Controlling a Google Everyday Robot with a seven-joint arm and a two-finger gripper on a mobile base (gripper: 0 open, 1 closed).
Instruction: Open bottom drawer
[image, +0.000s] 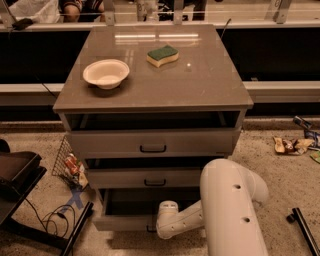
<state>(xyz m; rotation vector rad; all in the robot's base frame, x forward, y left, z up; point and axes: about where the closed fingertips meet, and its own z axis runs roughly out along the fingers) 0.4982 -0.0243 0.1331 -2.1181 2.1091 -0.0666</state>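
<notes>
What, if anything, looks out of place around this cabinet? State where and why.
Crumpled wrappers lie loose on the floor at the picture's right, beside the cabinet, like dropped litter. All three drawers stand partly open; the bottom drawer is furthest out, with the hand at its front.

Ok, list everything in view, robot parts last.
Cabinet: one, grey, centre.
Bowl: one, cream, cabinet top, left.
Sponge: one, green over yellow, cabinet top, rear centre.
Top drawer: one, grey, slightly out.
Middle drawer: one, grey, below it.
Bottom drawer: one, grey, lowest, pulled out.
Wrappers: several, mixed colours, floor right.
Cables: black, floor left.
Arm: one, white, front right.
Tool: one, white, at the bottom drawer's front.
</notes>
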